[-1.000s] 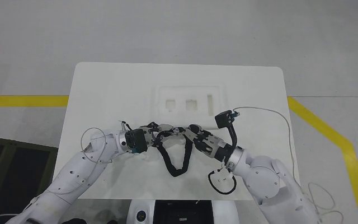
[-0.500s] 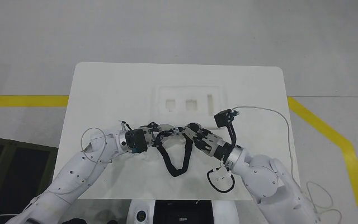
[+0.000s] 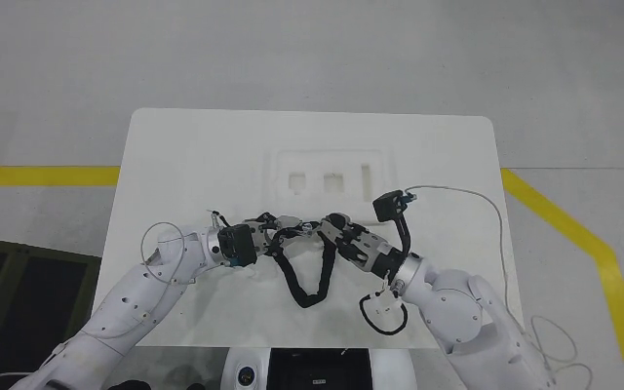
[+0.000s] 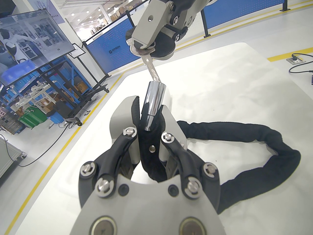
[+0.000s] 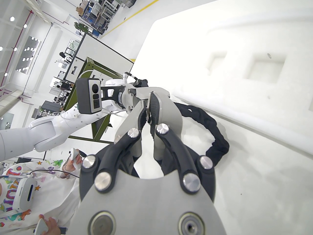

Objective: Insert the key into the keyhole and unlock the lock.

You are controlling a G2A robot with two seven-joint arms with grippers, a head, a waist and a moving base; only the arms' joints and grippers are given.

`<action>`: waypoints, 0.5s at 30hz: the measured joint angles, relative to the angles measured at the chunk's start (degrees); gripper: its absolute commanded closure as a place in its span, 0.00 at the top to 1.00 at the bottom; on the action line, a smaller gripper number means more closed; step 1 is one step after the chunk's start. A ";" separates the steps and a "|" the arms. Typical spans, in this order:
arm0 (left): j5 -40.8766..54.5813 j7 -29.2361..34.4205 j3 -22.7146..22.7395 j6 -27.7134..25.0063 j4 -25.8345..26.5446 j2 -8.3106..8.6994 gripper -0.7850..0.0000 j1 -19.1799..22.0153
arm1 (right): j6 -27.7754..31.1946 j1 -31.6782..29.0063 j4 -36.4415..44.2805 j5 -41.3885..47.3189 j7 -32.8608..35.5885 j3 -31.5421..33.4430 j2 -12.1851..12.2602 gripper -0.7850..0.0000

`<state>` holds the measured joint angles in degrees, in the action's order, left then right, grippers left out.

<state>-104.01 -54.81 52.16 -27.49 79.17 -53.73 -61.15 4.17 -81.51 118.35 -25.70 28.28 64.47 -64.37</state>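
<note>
Key is pinched by its round head in the right gripper; the fingers are closed flat on the head and the blade sticks out bare. The blade slants down to the top end of the lock, a chrome cylinder; the tip is at the keyhole end and touching it; I cannot tell how deep it sits. The left gripper is clamped on the black sleeve just under the lock; the lock stands out past the fingertips, tilted a little toward the key. The black fabric-sleeved chain runs from the left gripper and lies in a loop on the white table.

In the top view the left gripper and right gripper meet tip to tip over the near middle of the table; the key and lock sit between them, too small to read there. The chain loops toward the robot's side of the grippers. The foam tray, with three recesses, lies beyond the grippers, apart from them.

In the right wrist view the right gripper has its pads almost together; the key shows edge-on as thin metal between them. The chain curls on the table on the robot's side of the foam tray.
</note>
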 measured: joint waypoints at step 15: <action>0.00 0.00 0.00 0.00 0.00 0.00 0.00 0.00 | 1.09 -1.83 0.62 -0.78 -0.66 0.36 0.00 0.00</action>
<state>-104.02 -54.81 52.16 -27.49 79.17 -53.74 -61.15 5.26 -83.34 118.97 -26.48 27.63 64.83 -64.37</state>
